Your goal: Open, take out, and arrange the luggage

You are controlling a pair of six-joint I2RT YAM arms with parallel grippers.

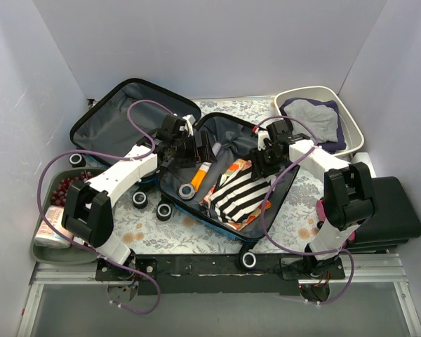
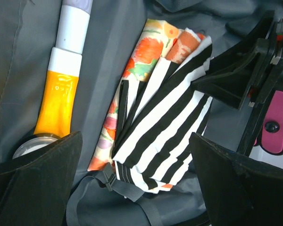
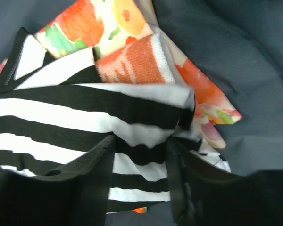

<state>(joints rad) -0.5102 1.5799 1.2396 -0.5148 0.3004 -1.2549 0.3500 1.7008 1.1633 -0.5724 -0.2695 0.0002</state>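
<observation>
The blue luggage [image 1: 228, 140] lies open, its grey-lined lid [image 1: 119, 119] flat at the back left. Inside lie a black-and-white striped cloth [image 1: 242, 193], a floral cloth [image 1: 233, 168], an orange tube [image 1: 200, 172] and a round tin [image 1: 187, 190]. My right gripper [image 3: 141, 150] is down in the case, its fingers pressed on a bunched fold of the striped cloth [image 3: 61, 122]. The left gripper [image 2: 134, 155] hangs open above the striped cloth [image 2: 165, 117], holding nothing, with the tube [image 2: 59, 99] to its left.
A white tub [image 1: 340, 105] with grey and purple cloth stands at the back right. A flat black case [image 1: 389, 207] lies at the right. A grey tray [image 1: 42, 246] with red beads [image 1: 63, 189] sits at the left. A loose strap with buckle [image 2: 92, 181] crosses the lining.
</observation>
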